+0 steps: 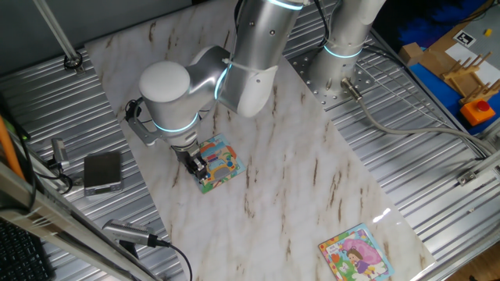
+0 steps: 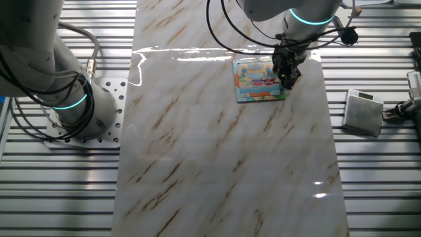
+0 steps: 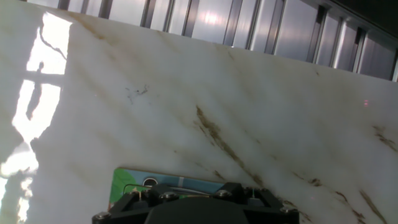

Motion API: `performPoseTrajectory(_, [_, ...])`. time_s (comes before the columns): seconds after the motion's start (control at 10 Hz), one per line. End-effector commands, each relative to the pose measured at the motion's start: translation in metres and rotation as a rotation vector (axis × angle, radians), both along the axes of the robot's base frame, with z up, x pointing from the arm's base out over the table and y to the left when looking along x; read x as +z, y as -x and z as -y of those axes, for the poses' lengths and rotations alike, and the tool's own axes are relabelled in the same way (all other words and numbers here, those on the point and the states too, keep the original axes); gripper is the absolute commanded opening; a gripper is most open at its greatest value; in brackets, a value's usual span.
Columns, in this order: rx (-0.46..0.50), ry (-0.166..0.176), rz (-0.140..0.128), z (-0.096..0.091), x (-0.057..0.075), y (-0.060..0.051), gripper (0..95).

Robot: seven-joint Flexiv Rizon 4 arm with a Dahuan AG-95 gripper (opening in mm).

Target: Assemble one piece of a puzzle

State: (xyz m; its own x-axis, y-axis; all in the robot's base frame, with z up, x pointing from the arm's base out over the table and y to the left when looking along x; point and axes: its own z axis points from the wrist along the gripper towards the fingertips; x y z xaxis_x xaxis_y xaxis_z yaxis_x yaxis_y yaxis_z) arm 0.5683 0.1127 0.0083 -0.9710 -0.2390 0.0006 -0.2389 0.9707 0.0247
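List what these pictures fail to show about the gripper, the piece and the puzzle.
- The piece: barely visible, small and red beside the fingers; the gripper covers that corner of the puzzle.
- Jaw state: too small in both fixed views, and the fingers are out of frame in the hand view.
- Puzzle in the hand view: only its top edge shows, the rest behind the gripper body.

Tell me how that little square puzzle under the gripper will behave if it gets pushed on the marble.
The puzzle lies flat and thin, so it probably slides rather than tips. The marble table shows glossy reflections, so it likely offers little grip. It looks small and card-like, so probably light; the gripper pressing off-centre near its edge could spin it.
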Motion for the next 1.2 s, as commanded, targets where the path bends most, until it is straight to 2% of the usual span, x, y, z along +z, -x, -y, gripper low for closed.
performPoseTrajectory(0.1, [0.0, 0.001, 0.0, 0.001, 0.0, 0.001, 57.0])
performPoseTrajectory(0.8, [-0.009, -0.013, 0.003, 0.001, 0.003, 0.001, 57.0])
performPoseTrajectory(1.2, [0.014, -0.013, -0.002, 0.011, 0.009, 0.007, 57.0])
